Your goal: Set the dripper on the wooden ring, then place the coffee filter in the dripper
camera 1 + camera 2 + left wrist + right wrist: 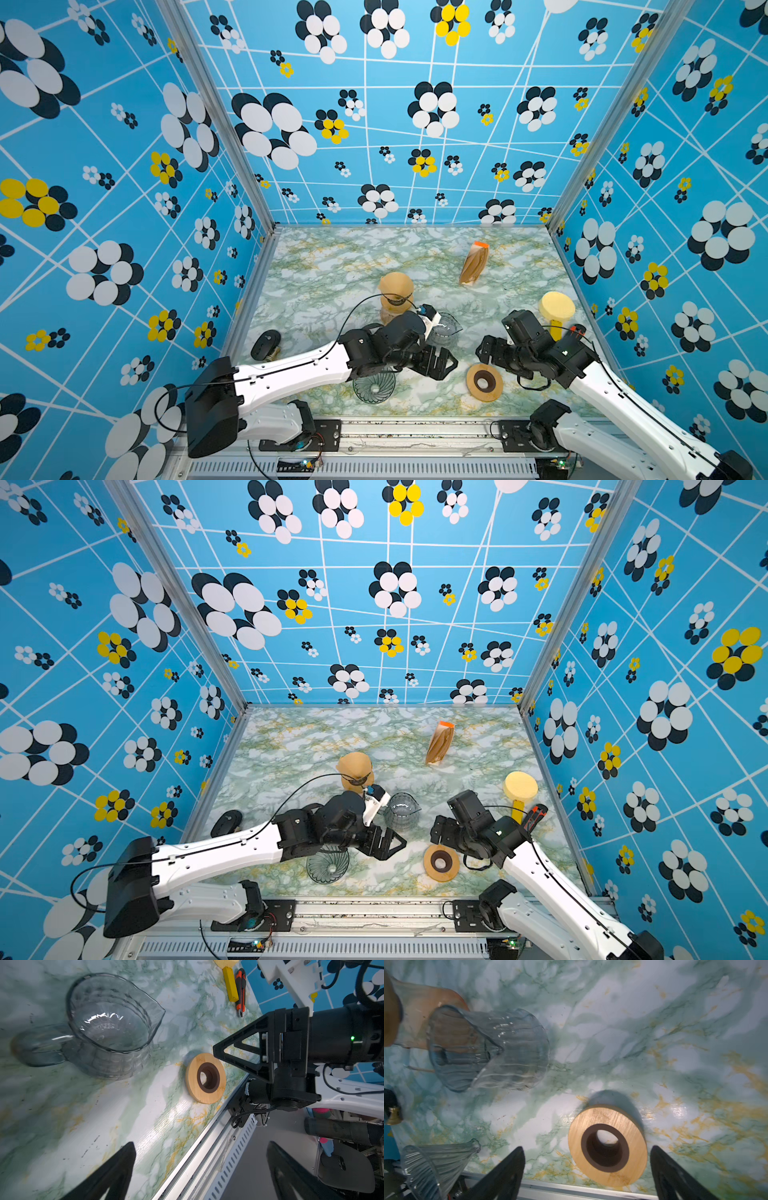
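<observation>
A brown paper coffee filter [395, 286] [354, 764] stands as a cone on a clear stand at mid-table; its edge shows in the right wrist view [390, 1012]. The ribbed glass dripper [374, 388] [328, 866] [436, 1165] stands upright near the front edge, partly under my left arm. My left gripper [440, 363] [386, 845] [201, 1167] hangs open and empty over the front edge, right of the dripper. My right gripper [490, 353] [440, 829] [586, 1167] is open, its fingers spread just above a wooden ring [494, 390] [629, 1126] lying flat.
A glass carafe [446, 332] [108, 1028] [492, 1049] stands between filter and ring. A sleeve of filters [473, 264] lies at the back. A yellow sponge brush [557, 309] and an orange cutter [240, 991] sit by the right wall, a black object [266, 345] by the left.
</observation>
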`<action>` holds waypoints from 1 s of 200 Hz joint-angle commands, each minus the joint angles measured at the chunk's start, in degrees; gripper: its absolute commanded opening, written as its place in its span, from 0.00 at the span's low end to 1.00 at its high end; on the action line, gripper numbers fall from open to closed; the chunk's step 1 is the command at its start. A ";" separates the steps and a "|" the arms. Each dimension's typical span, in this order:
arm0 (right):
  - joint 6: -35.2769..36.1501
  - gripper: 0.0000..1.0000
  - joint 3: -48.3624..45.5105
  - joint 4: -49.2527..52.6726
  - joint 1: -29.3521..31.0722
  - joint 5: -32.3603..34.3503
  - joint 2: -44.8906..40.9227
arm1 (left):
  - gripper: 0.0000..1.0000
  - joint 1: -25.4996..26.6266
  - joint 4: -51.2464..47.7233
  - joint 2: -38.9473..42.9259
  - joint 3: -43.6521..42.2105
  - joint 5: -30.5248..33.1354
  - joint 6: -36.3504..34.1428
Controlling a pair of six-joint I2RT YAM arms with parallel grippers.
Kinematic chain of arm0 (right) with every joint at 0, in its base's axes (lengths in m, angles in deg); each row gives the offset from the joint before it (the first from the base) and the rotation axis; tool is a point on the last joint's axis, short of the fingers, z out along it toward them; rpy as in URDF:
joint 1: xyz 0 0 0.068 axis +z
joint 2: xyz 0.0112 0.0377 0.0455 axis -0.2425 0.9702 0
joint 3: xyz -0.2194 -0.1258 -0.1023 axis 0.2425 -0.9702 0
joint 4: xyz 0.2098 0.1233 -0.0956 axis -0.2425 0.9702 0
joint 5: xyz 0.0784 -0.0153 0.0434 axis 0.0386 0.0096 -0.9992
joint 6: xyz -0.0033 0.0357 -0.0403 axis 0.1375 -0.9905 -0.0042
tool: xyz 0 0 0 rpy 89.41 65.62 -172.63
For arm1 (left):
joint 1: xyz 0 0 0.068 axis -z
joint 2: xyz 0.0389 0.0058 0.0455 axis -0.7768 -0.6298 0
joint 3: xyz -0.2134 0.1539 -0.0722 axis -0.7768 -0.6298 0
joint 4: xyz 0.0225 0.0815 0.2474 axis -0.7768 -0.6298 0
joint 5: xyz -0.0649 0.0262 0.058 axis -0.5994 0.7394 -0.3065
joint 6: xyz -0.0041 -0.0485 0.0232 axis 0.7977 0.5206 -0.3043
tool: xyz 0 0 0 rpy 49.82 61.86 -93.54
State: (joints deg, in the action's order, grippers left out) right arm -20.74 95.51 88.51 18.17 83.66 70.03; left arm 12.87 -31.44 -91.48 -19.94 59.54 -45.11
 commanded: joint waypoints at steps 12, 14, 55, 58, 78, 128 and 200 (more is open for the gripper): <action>-5.86 0.99 -4.76 1.95 -0.39 2.83 -0.42 | 0.99 1.89 6.15 -3.32 3.71 1.50 2.23; -6.04 0.99 -5.11 1.91 -0.41 3.02 -0.40 | 0.99 1.90 6.15 -3.47 3.78 1.39 2.25; -8.08 0.92 -10.39 -3.79 -0.51 0.86 1.73 | 0.99 2.38 7.20 -5.71 4.10 -0.33 4.60; -8.08 0.91 -10.63 -4.09 -0.48 0.76 1.64 | 0.99 2.51 7.14 -5.83 4.16 -0.33 4.62; -8.08 0.85 -12.55 -6.28 -0.48 -1.09 0.64 | 0.99 3.04 7.28 -6.04 4.05 -0.01 4.70; -7.73 0.67 -14.47 -9.34 -0.53 -3.74 1.33 | 0.99 3.10 7.38 -6.29 4.29 0.45 4.37; -5.76 0.51 -12.20 -9.17 -0.41 -5.33 0.80 | 0.99 3.05 6.00 -6.71 4.98 1.13 3.55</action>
State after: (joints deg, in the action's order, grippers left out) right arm -28.01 81.59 79.59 17.91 79.40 71.43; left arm 15.82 -24.66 -97.21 -17.12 59.87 -40.68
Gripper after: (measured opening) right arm 0.522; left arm 0.990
